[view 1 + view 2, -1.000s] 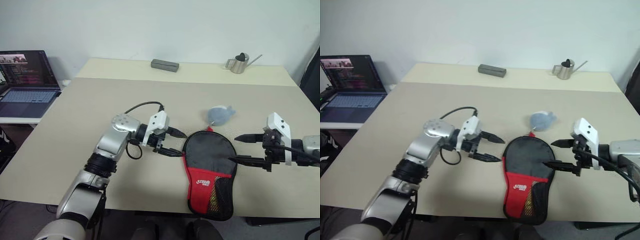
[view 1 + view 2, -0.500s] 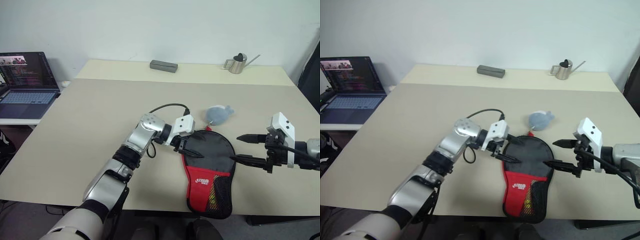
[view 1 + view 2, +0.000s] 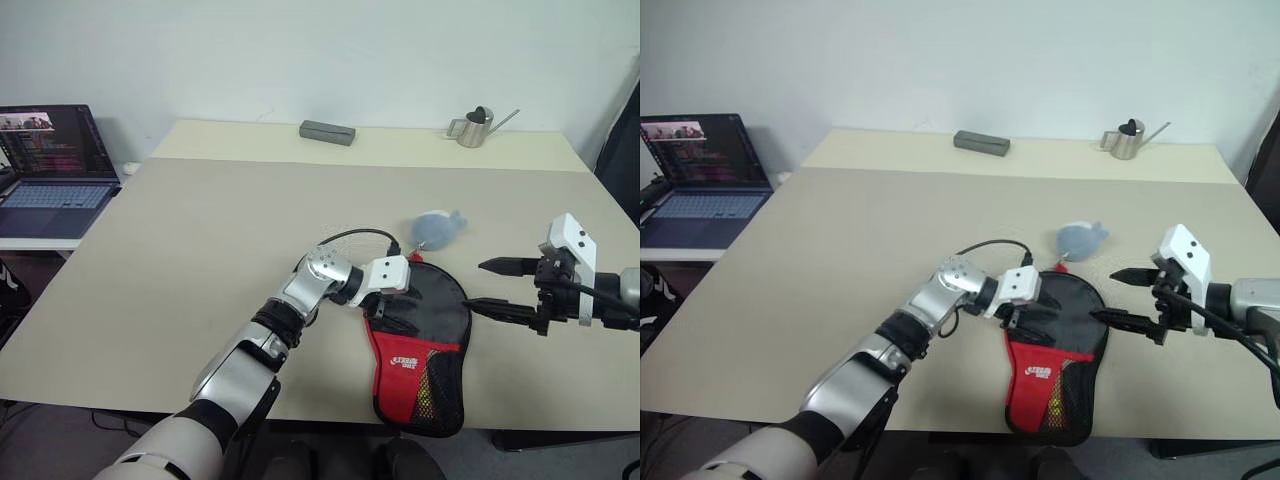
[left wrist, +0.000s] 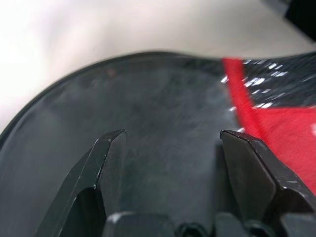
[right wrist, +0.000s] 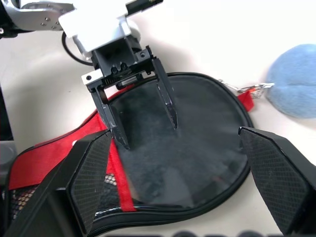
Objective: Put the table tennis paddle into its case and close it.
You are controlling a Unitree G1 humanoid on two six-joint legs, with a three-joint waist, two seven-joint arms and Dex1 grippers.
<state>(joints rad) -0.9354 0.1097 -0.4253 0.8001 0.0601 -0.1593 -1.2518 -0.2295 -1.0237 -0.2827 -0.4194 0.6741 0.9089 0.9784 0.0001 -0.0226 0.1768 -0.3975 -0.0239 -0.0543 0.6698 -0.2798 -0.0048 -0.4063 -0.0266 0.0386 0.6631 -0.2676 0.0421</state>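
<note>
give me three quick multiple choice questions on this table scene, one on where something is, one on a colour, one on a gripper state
1. Where is the small metal watering can?
A. at the table's far edge, on the robot's right
B. beside the laptop
C. on the case

2. What colour is the lower part of the case?
A. blue
B. red
C. yellow

3. How does the left gripper stand?
A. shut on the grey-blue lump
B. shut with nothing in it
C. open, over the black upper part of the case

Answers:
1. A, the can stands far back on the right, well clear of the grey block.
2. B, red fabric with a white logo sits below the black round part.
3. C, the right wrist view shows its two fingers apart above the black fabric; the lump lies apart, beyond the case.
</note>
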